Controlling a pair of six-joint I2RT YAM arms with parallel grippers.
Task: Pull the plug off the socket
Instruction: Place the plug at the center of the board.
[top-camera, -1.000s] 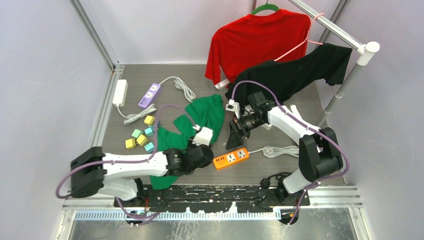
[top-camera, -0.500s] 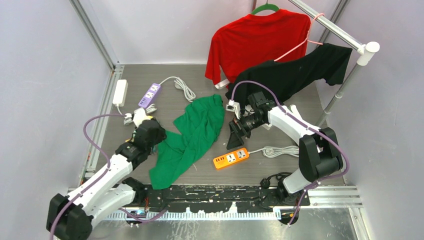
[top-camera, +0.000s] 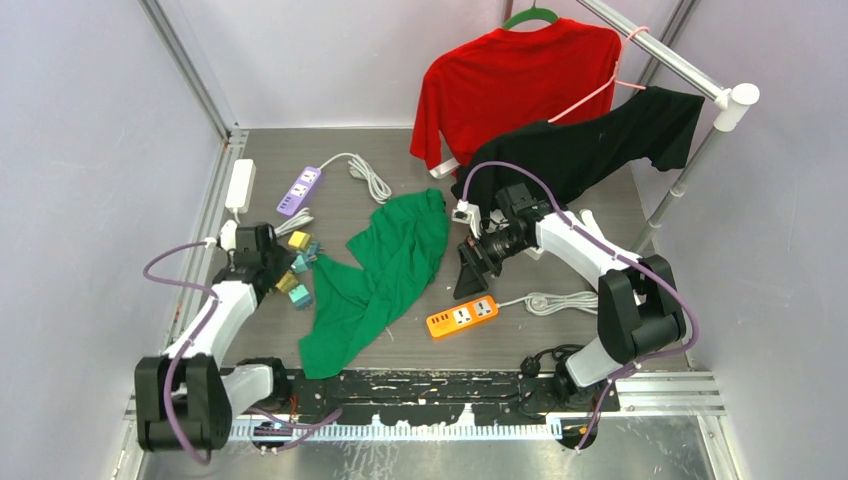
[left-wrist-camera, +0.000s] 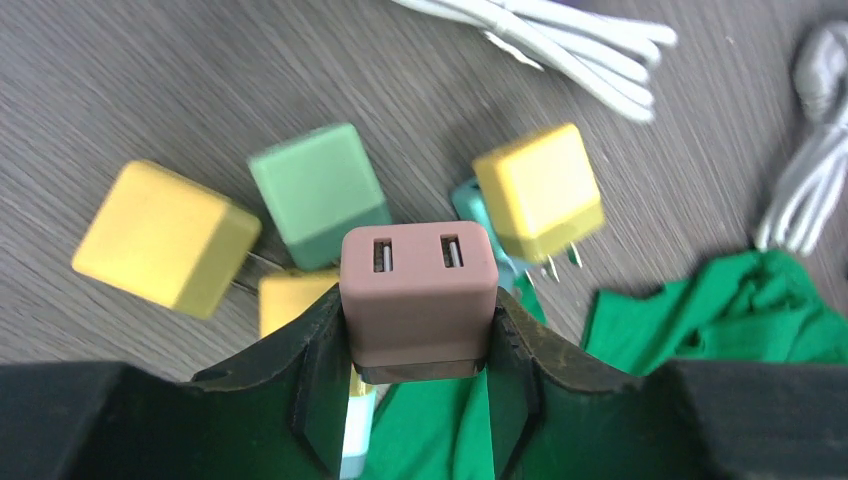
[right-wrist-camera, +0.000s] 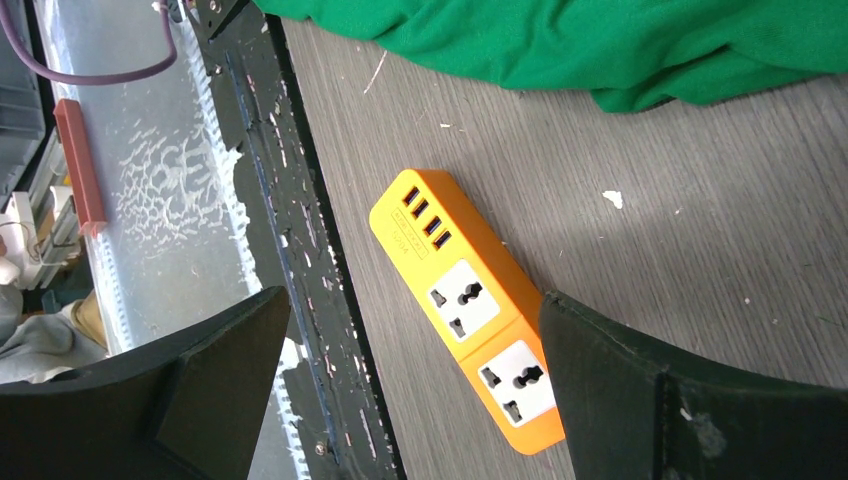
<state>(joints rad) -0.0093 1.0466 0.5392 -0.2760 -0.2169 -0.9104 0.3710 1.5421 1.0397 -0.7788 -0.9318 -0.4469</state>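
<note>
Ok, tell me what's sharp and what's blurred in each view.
Left wrist: brown plug crisp between the jaws, white cables beyond it slightly soft. Right wrist: orange power strip sharp, the jaws dark, bright sheen on the metal rail. Top external: evenly lit, sharp throughout.

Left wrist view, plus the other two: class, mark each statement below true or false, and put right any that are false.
1. The left hand is shut on a brown plug. True.
2. Both sockets of the orange strip have nothing plugged in. True.
3. The right hand is shut on the orange strip. False: it is open, its fingers wide apart, and grips nothing.
4. The green cloth covers the orange strip. False: it lies crumpled on the table, apart from the strip.
</note>
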